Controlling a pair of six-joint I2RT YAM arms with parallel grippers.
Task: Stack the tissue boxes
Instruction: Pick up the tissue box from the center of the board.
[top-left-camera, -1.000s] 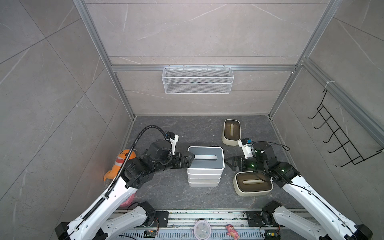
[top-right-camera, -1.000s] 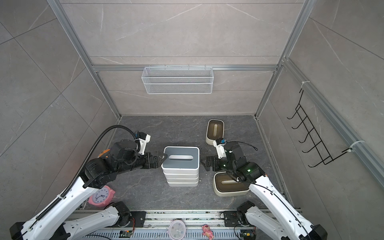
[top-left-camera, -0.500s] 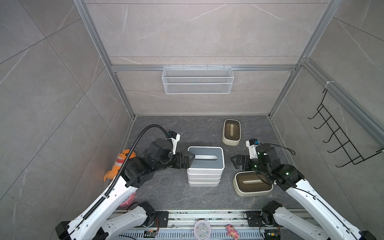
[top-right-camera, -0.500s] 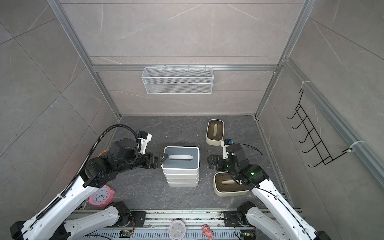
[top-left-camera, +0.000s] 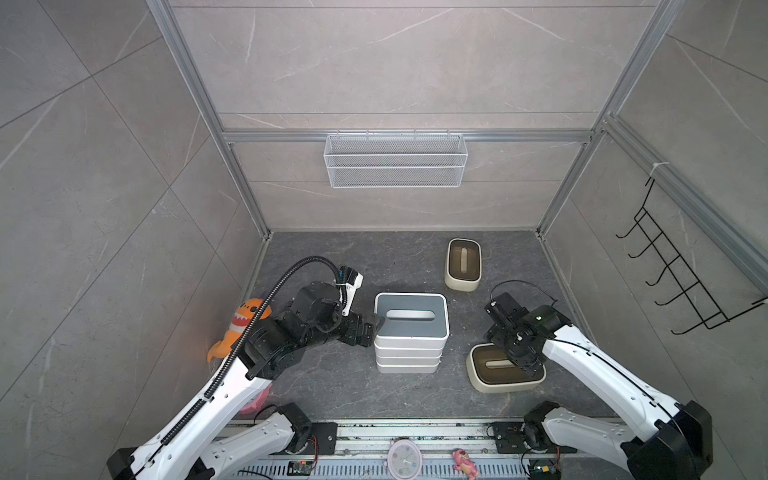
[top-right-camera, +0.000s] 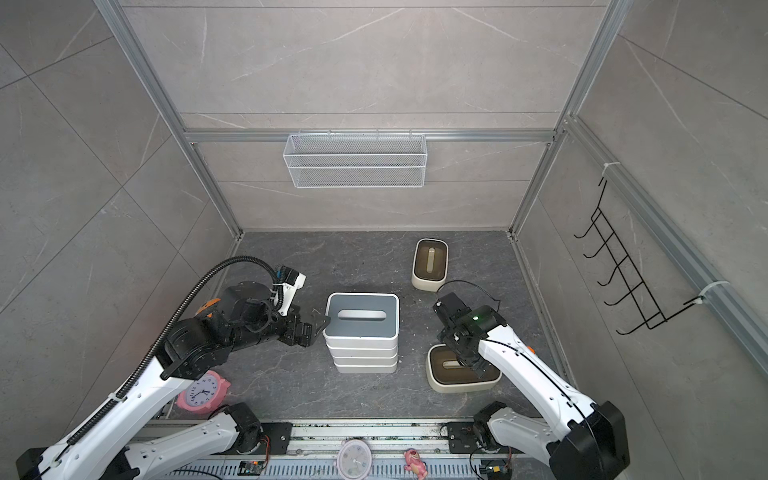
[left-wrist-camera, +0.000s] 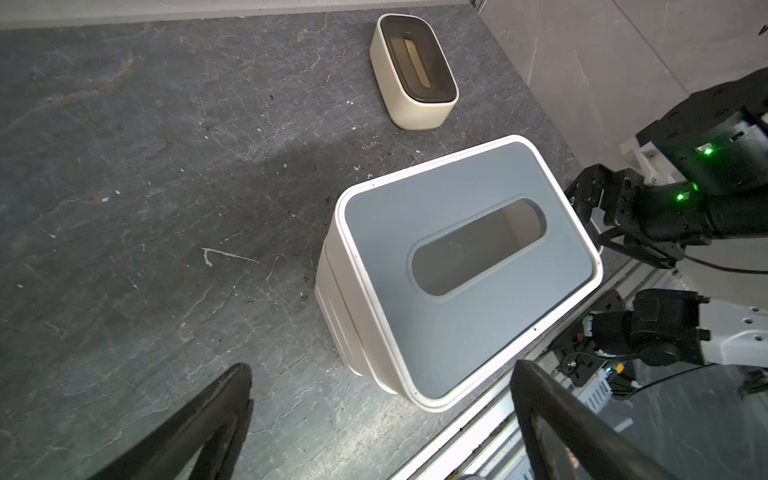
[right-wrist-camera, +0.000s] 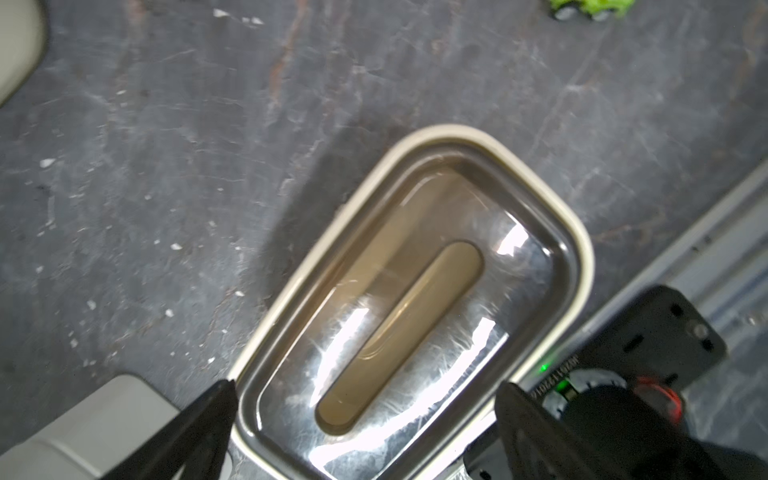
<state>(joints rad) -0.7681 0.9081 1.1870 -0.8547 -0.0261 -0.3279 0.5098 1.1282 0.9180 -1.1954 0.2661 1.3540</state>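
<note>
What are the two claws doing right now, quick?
Left gripper: open, empty, beside the grey-lidded stack.
Right gripper: open, empty, over the near cream box.

A stack of boxes (top-left-camera: 410, 332) sits in the middle of the table (top-left-camera: 332, 257). The far box (top-left-camera: 463, 264) lies near the back right corner. The near box (top-left-camera: 494, 376) lies to the right of the stack, close to the front edge. The left gripper (top-left-camera: 371, 328) is just beside the stack's left side. The right gripper (right-wrist-camera: 365, 384) hangs over the near box. A toy (top-left-camera: 245, 322) stands at the left edge, and a clock (top-right-camera: 202, 390) lies near the front left corner. A basket (top-left-camera: 395, 160) hangs on the back wall, above the table. A hook rack (top-left-camera: 673, 274) hangs on the right wall.
</note>
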